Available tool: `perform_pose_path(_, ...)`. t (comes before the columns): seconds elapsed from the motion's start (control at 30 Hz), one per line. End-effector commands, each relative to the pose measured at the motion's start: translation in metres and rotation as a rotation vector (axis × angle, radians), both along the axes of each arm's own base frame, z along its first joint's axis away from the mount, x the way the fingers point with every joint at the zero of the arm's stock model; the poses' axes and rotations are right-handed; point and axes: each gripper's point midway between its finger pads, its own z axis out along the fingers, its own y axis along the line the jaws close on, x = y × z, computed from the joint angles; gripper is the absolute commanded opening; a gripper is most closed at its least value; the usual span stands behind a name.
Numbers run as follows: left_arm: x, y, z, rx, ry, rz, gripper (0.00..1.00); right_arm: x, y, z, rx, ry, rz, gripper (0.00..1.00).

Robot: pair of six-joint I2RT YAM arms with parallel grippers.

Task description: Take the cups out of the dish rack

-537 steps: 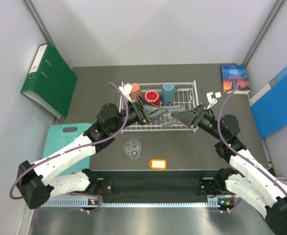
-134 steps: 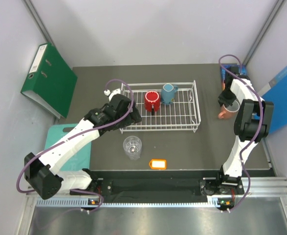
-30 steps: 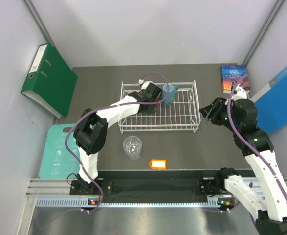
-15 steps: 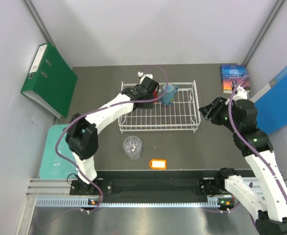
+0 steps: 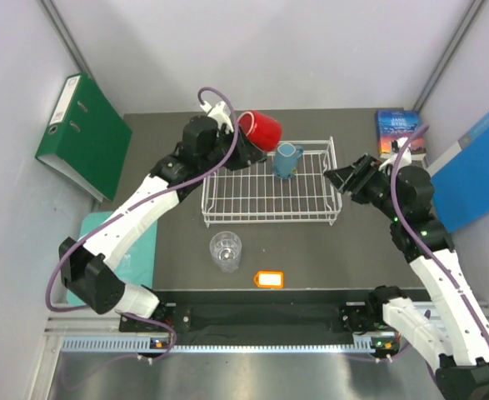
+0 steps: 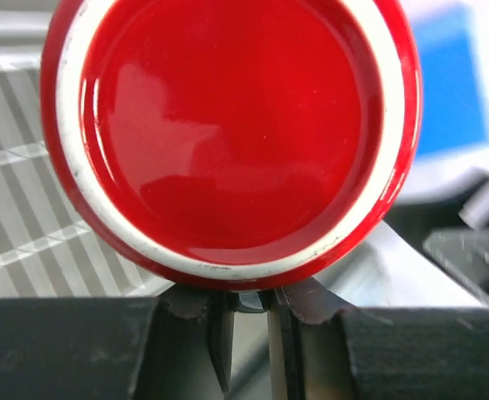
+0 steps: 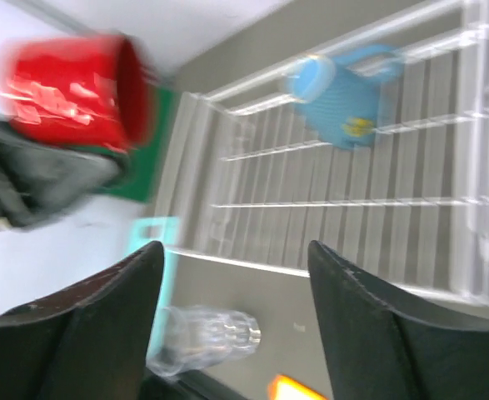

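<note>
I find the left gripper [image 6: 246, 315] pinched narrowly on the glossy red mug [image 6: 227, 125], whose round red face, ringed in white, is turned to the wrist. It is held aloft over the middle of the far edge of the white wire dish rack [image 5: 252, 197]. The right gripper [image 7: 236, 254] stands spread, holding nothing. The light blue mug [image 5: 287, 158] sits on the grid floor ahead of its fingers.
</note>
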Motion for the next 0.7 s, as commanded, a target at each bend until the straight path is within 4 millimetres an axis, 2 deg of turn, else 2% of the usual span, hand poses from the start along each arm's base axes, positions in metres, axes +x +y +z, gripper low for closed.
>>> perform_pose_path(0.0,-0.047,-0.034,0.070,-0.344,-0.112,-0.284,0.00,-0.012,0.043,0.071,0.214,-0.211,0.242,0.73)
perform_pose_path(0.03,-0.060,-0.036,0.078,-0.393,-0.097,-0.337,0.00,-0.013,0.045,0.072,0.238,-0.230,0.255,0.84)
perform_pose_path(0.07,-0.065,-0.036,0.081,-0.418,-0.097,-0.359,0.00,-0.017,0.047,0.086,0.260,-0.288,0.273,0.88)
perform_pose_path(0.13,-0.077,-0.036,0.088,-0.469,-0.101,-0.401,0.00,-0.020,0.053,0.092,0.292,-0.286,0.314,0.92)
perform_pose_path(0.3,-0.092,-0.034,0.090,-0.540,-0.083,-0.452,0.00,-0.020,0.063,0.107,0.361,-0.317,0.371,0.89)
perform_pose_path(0.33,-0.095,-0.033,0.097,-0.569,-0.089,-0.462,0.00,-0.020,0.064,0.107,0.368,-0.318,0.376,0.88)
perform_pose_path(0.67,-0.114,-0.035,0.098,-0.635,-0.054,-0.524,0.00,-0.018,0.095,0.111,0.402,-0.306,0.464,0.82)
